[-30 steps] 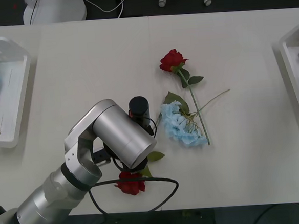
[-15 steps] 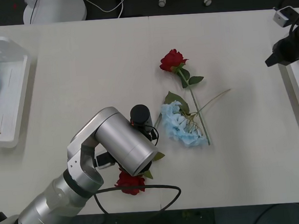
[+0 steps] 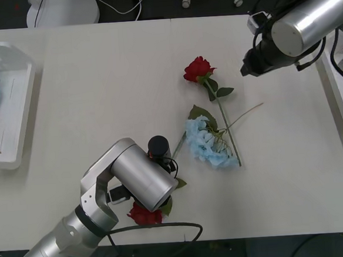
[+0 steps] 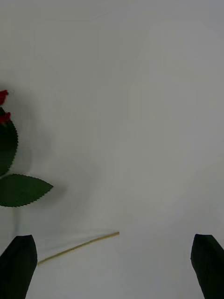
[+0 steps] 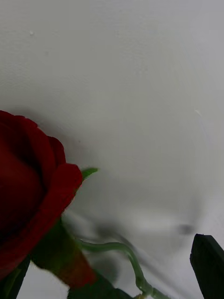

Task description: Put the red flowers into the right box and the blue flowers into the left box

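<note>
Black-fingered right pincer (image 4: 112, 266), jaws apart, hovers over bare tabletop (image 3: 97, 81) beside the centre red rose (image 3: 198, 68). Light, floppy; pinch its thin stem, not the head. Left pincer over the near-edge rose (image 5: 28, 191); fingers unclear.

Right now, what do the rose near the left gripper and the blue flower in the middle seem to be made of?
The rose looks like matte, velvety fabric on a glossy plastic stem, so probably artificial. The blue flower looks like thin cloth petals, crumpled and dull, though plastic cannot be ruled out.
</note>
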Controlling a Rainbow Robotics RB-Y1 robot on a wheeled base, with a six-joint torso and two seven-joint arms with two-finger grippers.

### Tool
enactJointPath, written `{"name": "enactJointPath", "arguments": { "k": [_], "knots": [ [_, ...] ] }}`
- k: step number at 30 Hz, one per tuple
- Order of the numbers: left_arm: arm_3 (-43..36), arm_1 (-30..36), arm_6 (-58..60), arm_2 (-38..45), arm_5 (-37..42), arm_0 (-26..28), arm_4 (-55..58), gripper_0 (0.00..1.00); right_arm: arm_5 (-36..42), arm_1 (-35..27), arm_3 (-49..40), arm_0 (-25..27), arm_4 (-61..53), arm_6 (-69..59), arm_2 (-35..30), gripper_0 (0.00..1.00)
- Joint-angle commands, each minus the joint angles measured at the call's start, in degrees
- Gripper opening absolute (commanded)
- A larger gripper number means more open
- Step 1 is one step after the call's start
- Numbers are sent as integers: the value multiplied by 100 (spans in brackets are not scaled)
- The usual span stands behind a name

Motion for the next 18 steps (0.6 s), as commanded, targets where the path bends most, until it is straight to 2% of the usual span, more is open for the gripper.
{"name": "enactJointPath", "arguments": {
  "k": [1,2,3,5,6,7,8,9,11,18],
  "knots": [
    [56,-162,-281,-142,-100,175,-109,100,31,511,-70,-354,319,-451,17,98],
    [91,-162,-290,-133,-100,175,-109,99,58,599,-61,-363,363,-521,17,99],
    [117,-153,-308,-133,-109,175,-109,87,75,704,-61,-363,425,-600,9,100],
    [161,-145,-343,-133,-118,175,-118,80,75,845,-61,-363,495,-697,17,100],
    [197,-136,-369,-133,-118,175,-109,66,84,942,-61,-363,574,-750,35,100],
    [223,-136,-387,-133,-118,175,-101,46,75,1021,-61,-363,618,-767,88,100],
    [240,-127,-396,-133,-118,175,-101,35,75,1056,-53,-363,644,-776,132,100],
    [267,-118,-439,-133,-127,175,-92,18,75,1118,-26,-380,653,-811,246,100],
    [276,-92,-483,-133,-127,175,-74,0,67,1223,53,-372,680,-847,351,100],
    [267,-22,-598,-115,-83,175,-57,0,-48,1531,536,-380,732,-873,413,100]
  ]
}}
